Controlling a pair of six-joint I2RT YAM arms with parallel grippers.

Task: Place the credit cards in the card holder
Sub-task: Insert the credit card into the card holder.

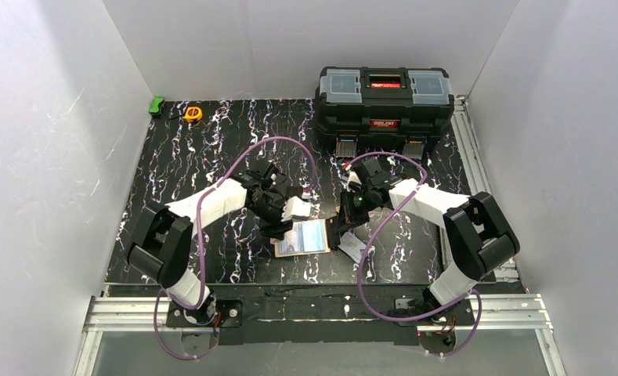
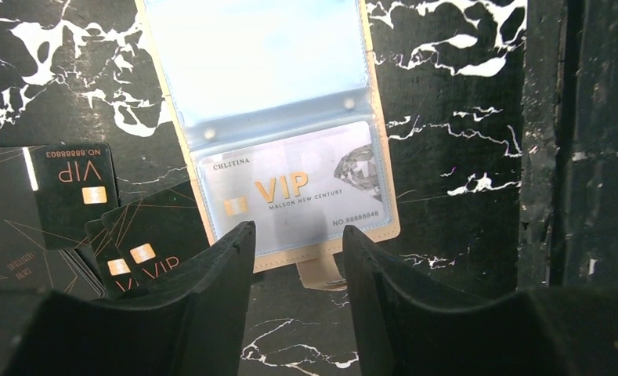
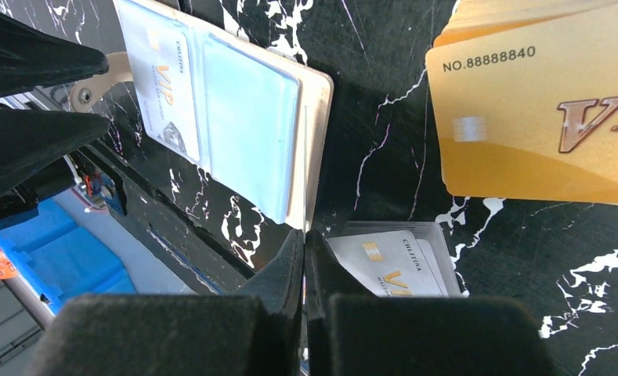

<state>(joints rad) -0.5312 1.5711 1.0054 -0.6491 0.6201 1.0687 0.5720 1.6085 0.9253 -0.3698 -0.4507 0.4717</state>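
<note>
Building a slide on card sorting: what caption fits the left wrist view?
Left end effector, open, poised at the near edge of the unfolded card holder; a silver card sits in its pocket.

Top cam's bright & even, diffuse light off the white walls (image 1: 47,157), barely any shadows on the dark table (image 1: 196,157). Wrist cams: card holder (image 2: 266,63) sleeve washed out w/ glare, orange-yellow card (image 3: 525,133) kinda blown out, left gripper (image 2: 298,235) up close = soft, near-black.
</note>
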